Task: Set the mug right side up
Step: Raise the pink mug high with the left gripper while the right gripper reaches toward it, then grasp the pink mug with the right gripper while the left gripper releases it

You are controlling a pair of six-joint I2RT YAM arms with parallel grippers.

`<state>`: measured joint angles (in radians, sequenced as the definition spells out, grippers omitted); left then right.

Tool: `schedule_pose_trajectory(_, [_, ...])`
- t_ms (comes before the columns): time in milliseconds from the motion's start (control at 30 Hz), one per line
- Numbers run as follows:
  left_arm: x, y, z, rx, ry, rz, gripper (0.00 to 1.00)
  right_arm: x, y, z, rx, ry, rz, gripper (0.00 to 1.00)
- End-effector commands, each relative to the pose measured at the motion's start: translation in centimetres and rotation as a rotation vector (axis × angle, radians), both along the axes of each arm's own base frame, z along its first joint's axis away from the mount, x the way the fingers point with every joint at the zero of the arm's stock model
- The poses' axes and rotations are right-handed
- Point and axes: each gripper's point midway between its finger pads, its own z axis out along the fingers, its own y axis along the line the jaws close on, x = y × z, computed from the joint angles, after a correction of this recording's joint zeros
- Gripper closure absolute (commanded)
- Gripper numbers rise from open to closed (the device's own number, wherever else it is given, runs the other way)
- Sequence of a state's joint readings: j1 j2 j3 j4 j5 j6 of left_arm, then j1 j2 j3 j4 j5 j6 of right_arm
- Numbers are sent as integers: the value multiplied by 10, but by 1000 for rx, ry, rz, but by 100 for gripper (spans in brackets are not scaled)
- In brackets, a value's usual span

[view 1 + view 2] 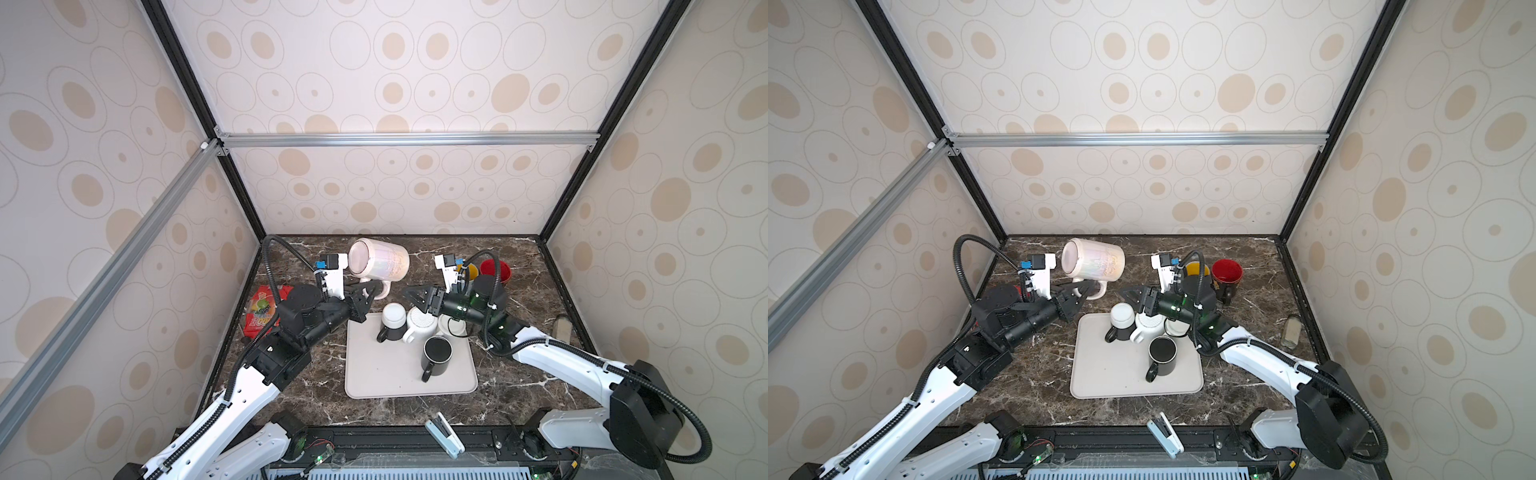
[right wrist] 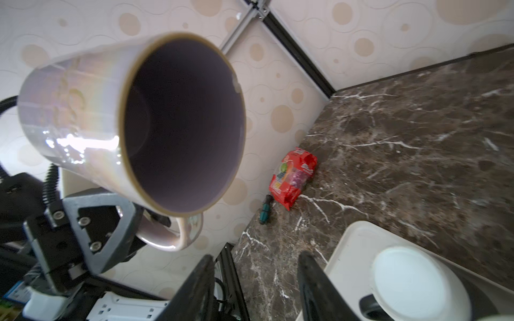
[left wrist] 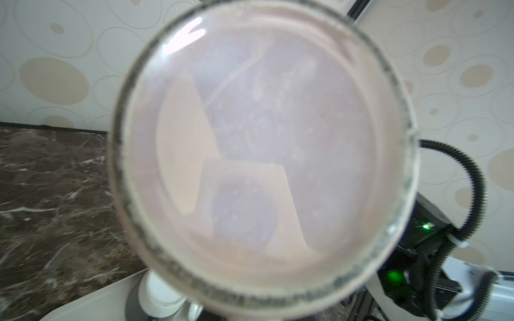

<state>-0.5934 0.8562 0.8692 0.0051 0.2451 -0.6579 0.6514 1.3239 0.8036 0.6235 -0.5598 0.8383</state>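
Pearly mug (image 1: 379, 262), pinched by its handle in the left gripper (image 1: 371, 292), hung sideways above the tray (image 1: 374, 374); it could swing or slip. Right gripper (image 2: 254, 289) stood spread, empty.

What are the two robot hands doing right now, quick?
Left gripper: shut on the handle of the pearly mug, holding it up sideways in the air.
Right gripper: open, holding nothing.

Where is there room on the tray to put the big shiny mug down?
The near half of the beige tray is bare, left of the upright black mug. Its far edge is crowded: an upturned black-and-white mug and a white mug. The iridescent mug hangs sideways by its handle.
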Motion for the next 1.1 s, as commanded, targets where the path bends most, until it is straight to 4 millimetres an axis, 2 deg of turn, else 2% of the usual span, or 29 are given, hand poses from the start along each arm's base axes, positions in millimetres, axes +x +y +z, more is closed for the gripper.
schedule_pose_trajectory(0, [-24, -2, 91, -269, -221, -110, 100, -26, 9, 43, 159, -97, 150, 49])
schedule_pose_trajectory(133, [-28, -13, 95, -334, -211, -191, 100, -37, 10, 57, 197, -153, 184, 49])
schedule_pose_trajectory(267, [-30, -15, 99, -348, -219, -211, 100, -46, 5, 74, 240, -213, 195, 49])
schedule_pose_trajectory(600, [-42, -33, 97, -412, -208, -370, 100, -48, -1, 113, 341, -254, 186, 51])
schedule_pose_trajectory(733, [-46, -34, 97, -473, -212, -418, 100, -45, -3, 135, 472, -248, 215, 76])
schedule_pose_trajectory(767, [-46, -35, 97, -477, -208, -422, 100, -45, -4, 140, 502, -245, 220, 90])
schedule_pose_trajectory(800, [-45, -36, 95, -475, -202, -428, 100, -45, -4, 143, 521, -242, 228, 97])
schedule_pose_trajectory(833, [-44, -38, 93, -475, -193, -431, 100, -46, -3, 146, 536, -244, 247, 100])
schedule_pose_trajectory(1033, [-34, -39, 77, -445, -151, -411, 100, -44, -1, 150, 531, -235, 243, 100])
schedule_pose_trajectory(1067, [-32, -37, 75, -439, -145, -394, 90, -43, 0, 149, 512, -232, 230, 100])
